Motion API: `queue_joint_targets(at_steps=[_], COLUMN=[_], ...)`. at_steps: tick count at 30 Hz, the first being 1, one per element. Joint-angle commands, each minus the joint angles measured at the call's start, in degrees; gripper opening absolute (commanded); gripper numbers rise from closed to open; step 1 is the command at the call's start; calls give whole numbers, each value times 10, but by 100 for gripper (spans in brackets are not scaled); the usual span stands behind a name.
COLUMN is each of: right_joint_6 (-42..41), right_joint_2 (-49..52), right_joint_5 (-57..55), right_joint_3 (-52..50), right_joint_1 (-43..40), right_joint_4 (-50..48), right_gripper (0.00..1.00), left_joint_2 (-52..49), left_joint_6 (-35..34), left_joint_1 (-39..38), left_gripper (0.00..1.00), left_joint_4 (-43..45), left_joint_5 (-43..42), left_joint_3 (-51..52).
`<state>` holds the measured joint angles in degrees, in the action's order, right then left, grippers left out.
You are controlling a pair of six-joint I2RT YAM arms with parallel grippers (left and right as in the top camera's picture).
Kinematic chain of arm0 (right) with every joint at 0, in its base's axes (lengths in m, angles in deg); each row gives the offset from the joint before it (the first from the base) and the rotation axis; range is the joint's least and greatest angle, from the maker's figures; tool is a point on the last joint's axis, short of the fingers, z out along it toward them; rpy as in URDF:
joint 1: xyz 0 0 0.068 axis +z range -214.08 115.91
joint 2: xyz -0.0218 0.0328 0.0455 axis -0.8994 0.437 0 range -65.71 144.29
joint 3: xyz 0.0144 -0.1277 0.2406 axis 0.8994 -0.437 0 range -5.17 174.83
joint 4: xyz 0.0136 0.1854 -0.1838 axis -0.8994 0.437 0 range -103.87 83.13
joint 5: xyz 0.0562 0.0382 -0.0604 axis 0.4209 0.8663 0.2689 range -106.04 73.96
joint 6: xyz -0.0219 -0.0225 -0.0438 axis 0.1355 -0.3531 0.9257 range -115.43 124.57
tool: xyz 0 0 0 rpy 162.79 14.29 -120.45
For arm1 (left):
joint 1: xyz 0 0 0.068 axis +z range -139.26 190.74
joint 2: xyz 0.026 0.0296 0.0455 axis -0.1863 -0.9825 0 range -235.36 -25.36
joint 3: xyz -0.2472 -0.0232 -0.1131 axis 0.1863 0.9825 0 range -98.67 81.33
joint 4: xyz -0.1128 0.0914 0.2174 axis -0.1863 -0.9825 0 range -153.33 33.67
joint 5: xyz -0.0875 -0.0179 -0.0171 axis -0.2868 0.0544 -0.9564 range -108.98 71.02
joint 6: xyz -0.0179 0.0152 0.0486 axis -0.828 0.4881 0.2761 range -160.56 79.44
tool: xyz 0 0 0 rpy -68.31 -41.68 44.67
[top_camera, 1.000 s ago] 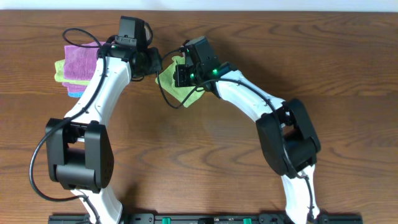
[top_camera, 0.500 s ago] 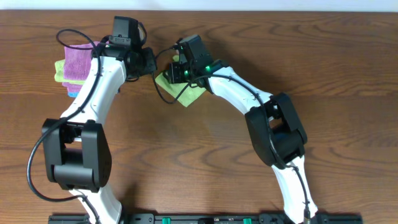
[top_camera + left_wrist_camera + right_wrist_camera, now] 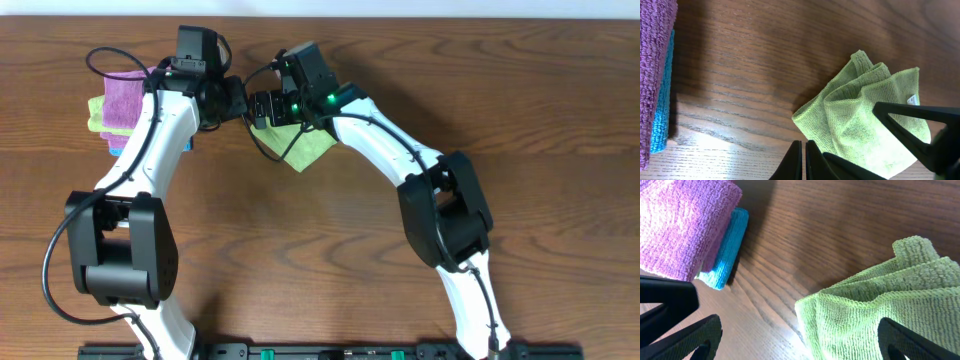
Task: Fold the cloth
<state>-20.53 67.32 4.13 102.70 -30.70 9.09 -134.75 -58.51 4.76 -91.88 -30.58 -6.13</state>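
Note:
The green cloth (image 3: pixel 303 150) lies folded into a small bundle on the wooden table (image 3: pixel 520 110). In the left wrist view the green cloth (image 3: pixel 860 117) shows several stacked layers and a white tag. My right gripper (image 3: pixel 264 106) stands open over its left corner; in the right wrist view the right gripper (image 3: pixel 805 342) spans the cloth (image 3: pixel 885 315) edge with its fingers wide apart, holding nothing. My left gripper (image 3: pixel 245 102) is shut and empty just left of the cloth; its fingertips (image 3: pixel 799 157) press together beside the fabric.
A pile of folded cloths sits at the far left: a purple one (image 3: pixel 124 96) on top, a yellow-green one (image 3: pixel 96 112) and a blue one (image 3: pixel 118 150) under it. The purple cloth (image 3: pixel 685 225) and blue cloth (image 3: pixel 729 247) lie close to both grippers.
My right gripper has gone from shut to wide open. My right arm has shifted slightly left and toward the far edge.

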Motion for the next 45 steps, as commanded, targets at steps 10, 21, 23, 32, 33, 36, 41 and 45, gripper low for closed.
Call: queue_joint_targets(at_steps=[10, 21, 23, 32, 33, 36, 41, 45], right_joint_6=[20, 128, 166, 247, 251, 252, 251, 242], right_joint_2=[-3, -151, -179, -285, -300, -371, -520, -652], right_joint_5=[-4, -97, -97, -97, -97, -112, -111, -112], right_joint_3=[44, 62, 62, 43, 31, -42, -212, -355], right_joint_1=[-14, -104, -127, -198, -202, -215, -244, -288], right_joint_4=[55, 302, 364, 499, 500, 482, 424, 390], right_gripper=[99, 99, 99, 99, 99, 99, 99, 99], left_joint_2=[14, 14, 14, 14, 15, 15, 15, 15], left_joint_6=[7, 6, 6, -15, -22, -35, -50, -68], left_joint_1=[3, 3, 3, 3, 3, 3, 3, 3], left_gripper=[6, 59, 74, 95, 95, 95, 95, 95], left_joint_4=[0, -10, -14, -26, -28, -32, -32, -32], left_joint_5=[2, -36, -40, -80, -80, -87, -112, -126], left_joint_3=[-6, -6, -6, -6, -6, -6, -6, -6])
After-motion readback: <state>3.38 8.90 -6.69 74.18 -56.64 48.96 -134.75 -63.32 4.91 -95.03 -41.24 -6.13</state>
